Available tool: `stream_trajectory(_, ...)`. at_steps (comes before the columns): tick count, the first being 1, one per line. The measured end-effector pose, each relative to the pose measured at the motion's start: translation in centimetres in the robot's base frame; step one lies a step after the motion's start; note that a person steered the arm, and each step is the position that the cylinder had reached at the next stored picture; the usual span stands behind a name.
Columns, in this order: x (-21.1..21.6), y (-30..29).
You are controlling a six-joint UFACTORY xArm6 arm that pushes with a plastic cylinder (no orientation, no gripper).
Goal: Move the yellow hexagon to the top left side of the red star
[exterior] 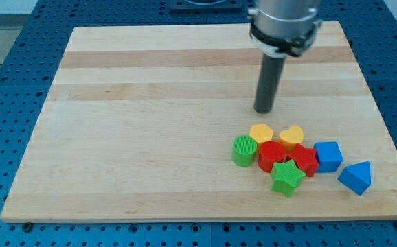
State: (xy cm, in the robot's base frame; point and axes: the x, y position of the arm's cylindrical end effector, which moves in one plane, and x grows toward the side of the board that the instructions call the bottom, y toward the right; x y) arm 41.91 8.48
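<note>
- Since the yellow hexagon [260,132] already sits at the upper-left edge of the cluster, touching a red block [272,156] just below it, only a small corrective nudge seems needed, if any.
- Two red blocks lie side by side, and which is the red star [303,159] is hard to tell; the right one looks more pointed, so I judge that to be it.
- My tip [264,110] stands above the hexagon toward the view's top, near it but not touching; being a bare rod, it has nothing to open or close.
- To do this well, I would come round to the hexagon's left or right flank and push slowly, since a push straight down the view would drive it into the packed reds.
- Close neighbours may shift with any contact: a yellow heart [292,135] just beside the hexagon on the right, a green cylinder [244,150] at lower left, a green star [287,177] below the reds.
- A blue cube [328,156] touches the right red, and a blue triangular block [356,177] lies slightly apart at the view's right.
- All rest on a pale wooden board [130,137], smooth and striped, set on a blue perforated table [20,62].
</note>
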Motion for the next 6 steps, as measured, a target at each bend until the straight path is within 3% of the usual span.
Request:
stream_trajectory(1, 0.1, -4.6)
stream_trajectory(2, 2.9, -7.0)
stream_trajectory(6, 6.9, 1.8)
